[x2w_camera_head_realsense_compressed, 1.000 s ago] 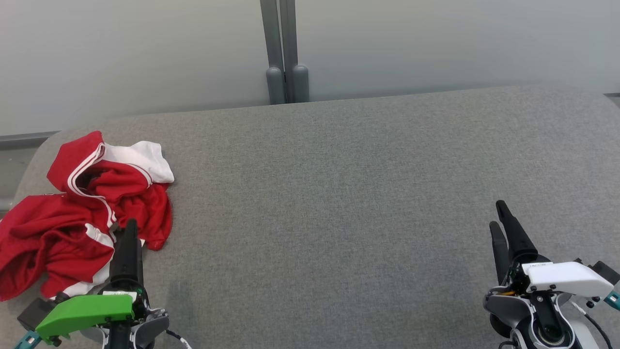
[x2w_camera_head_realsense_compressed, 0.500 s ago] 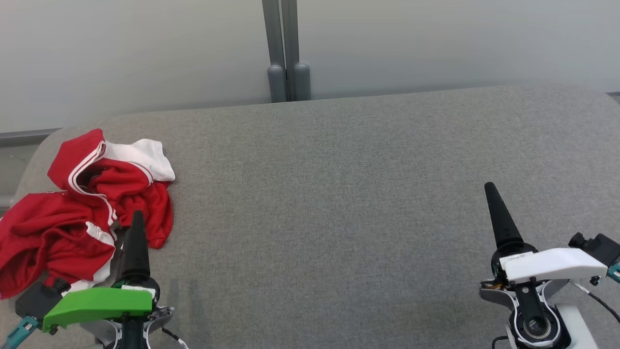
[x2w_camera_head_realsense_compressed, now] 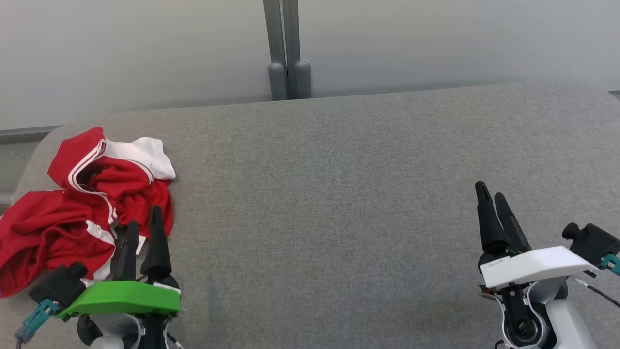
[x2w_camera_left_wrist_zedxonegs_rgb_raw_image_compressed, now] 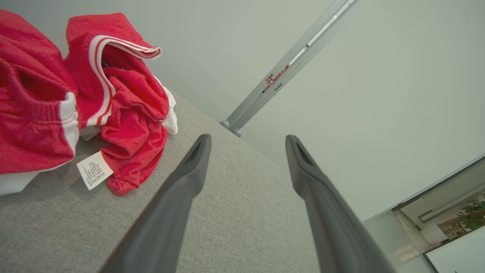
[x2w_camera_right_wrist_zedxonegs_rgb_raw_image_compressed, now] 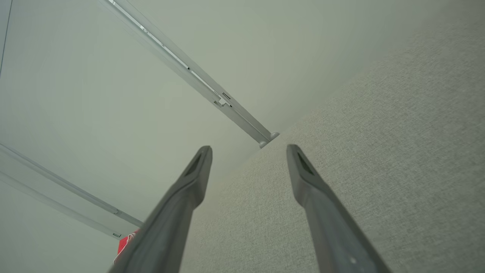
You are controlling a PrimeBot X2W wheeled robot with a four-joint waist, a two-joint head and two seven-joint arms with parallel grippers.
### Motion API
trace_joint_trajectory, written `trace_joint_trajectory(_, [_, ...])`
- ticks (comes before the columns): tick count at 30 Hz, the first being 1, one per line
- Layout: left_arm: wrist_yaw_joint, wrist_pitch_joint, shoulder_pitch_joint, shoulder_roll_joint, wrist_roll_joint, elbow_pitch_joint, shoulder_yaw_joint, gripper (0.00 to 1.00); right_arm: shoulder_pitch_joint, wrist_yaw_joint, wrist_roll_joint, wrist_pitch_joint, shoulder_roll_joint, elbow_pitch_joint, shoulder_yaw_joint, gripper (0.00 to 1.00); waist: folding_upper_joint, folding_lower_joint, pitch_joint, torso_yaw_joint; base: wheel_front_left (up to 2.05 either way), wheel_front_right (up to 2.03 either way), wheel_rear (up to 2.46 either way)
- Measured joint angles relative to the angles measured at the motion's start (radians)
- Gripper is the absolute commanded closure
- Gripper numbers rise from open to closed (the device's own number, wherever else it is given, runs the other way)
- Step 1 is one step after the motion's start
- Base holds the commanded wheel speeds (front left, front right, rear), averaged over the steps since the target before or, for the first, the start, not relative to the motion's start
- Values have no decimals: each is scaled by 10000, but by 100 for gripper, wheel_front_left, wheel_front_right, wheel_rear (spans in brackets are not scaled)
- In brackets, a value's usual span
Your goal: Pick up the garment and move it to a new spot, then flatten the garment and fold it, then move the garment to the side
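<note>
Noted: red-and-white garment [x2w_camera_head_realsense_compressed: 82,203], crumpled, at left end of grey tabletop [x2w_camera_head_realsense_compressed: 339,194]. Just beside its near edge: left gripper [x2w_camera_head_realsense_compressed: 144,216], jaws apart, gripping nothing. Well apart at right end: right gripper [x2w_camera_head_realsense_compressed: 489,190], jaws likewise apart, empty.

Before me is a wide grey woven-fabric surface [x2w_camera_head_realsense_compressed: 339,203] with rounded far corners and an even weave across its whole width. One item lies directly on it: a red-and-white crumpled fabric garment [x2w_camera_head_realsense_compressed: 82,208], bunched in a loose heap at my far left, near the rounded left corner. Its folds stand up in ridges, with white-striped trim along the upper ones and a white panel on the far right side. A small white printed label [x2w_camera_left_wrist_zedxonegs_rgb_raw_image_compressed: 94,171] lies flat on the weave at its near edge. Whether the heap overhangs the left edge, I cannot tell.
</note>
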Motion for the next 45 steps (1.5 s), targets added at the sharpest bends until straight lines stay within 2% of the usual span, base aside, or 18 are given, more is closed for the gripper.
trace_joint_trajectory(5, [169,-144,1,6,982,17,-198,0,0,0,-1024,-151,0,113,134,0,0,0,-40,23,0,0,0])
trace_joint_trajectory(17, [399,-479,5,12,2332,31,-527,0,-14,2,-2951,-495,-10,288,334,0,0,0,-85,89,0,0,0])
trace_joint_trajectory(32, [405,-859,5,21,3657,-35,-671,0,-162,2,-4368,-867,-8,165,568,0,0,0,-67,123,0,0,0])
trace_joint_trajectory(45, [575,-1137,4,29,4673,-46,-844,0,-202,4,-5428,-1149,-10,48,769,0,0,0,-66,146,0,0,0])
